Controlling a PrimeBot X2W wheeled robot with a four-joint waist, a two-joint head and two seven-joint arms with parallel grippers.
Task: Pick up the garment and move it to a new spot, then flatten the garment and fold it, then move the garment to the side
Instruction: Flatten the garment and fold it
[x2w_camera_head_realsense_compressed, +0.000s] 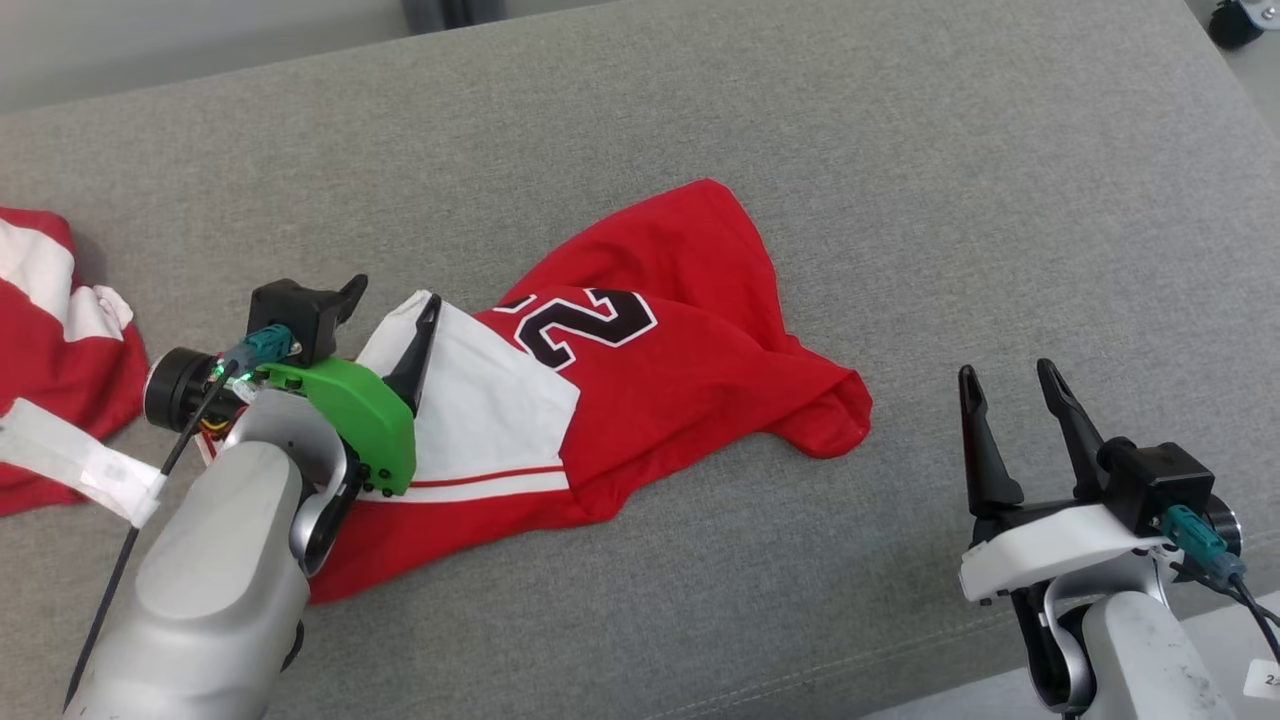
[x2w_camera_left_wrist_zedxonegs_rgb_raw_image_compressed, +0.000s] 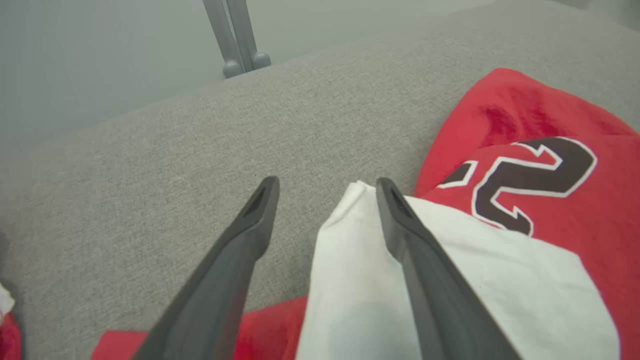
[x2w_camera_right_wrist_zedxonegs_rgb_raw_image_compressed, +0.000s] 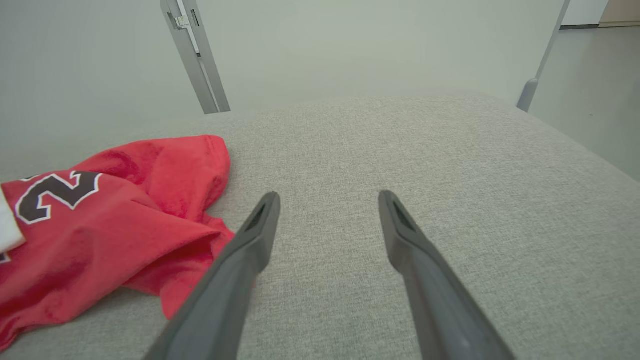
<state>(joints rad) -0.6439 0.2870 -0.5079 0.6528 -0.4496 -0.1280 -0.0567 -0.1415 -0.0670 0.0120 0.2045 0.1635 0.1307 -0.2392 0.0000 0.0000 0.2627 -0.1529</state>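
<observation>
Left gripper (x2w_camera_head_realsense_compressed: 395, 293) splayed — garment (x2w_camera_head_realsense_compressed: 680, 380) lies diagonally

At left gripper (x2w_camera_head_realsense_compressed: 393, 293): two long dark fingers (x2w_camera_head_realsense_compressed: 420, 350), tapered, slotted near tips; bright green mount (x2w_camera_head_realsense_compressed: 365, 420) with small dark screws; black camera block (x2w_camera_head_realsense_compressed: 295, 312); teal connector (x2w_camera_head_realsense_compressed: 262, 345); black cable (x2w_camera_head_realsense_compressed: 125, 545) carrying white tag (x2w_camera_head_realsense_compressed: 75, 458); black cylindrical joint (x2w_camera_head_realsense_compressed: 170, 385); smooth pale grey forearm (x2w_camera_head_realsense_compressed: 215, 590). At right gripper (x2w_camera_head_realsense_compressed: 1005, 370): same dark fingers, white mount (x2w_camera_head_realsense_compressed: 1050, 545), black block (x2w_camera_head_realsense_compressed: 1165, 480), teal plug (x2w_camera_head_realsense_compressed: 1195, 538) with black lead, speckled grey forearm (x2w_camera_head_realsense_compressed: 1140, 650) showing dark scuffs
</observation>
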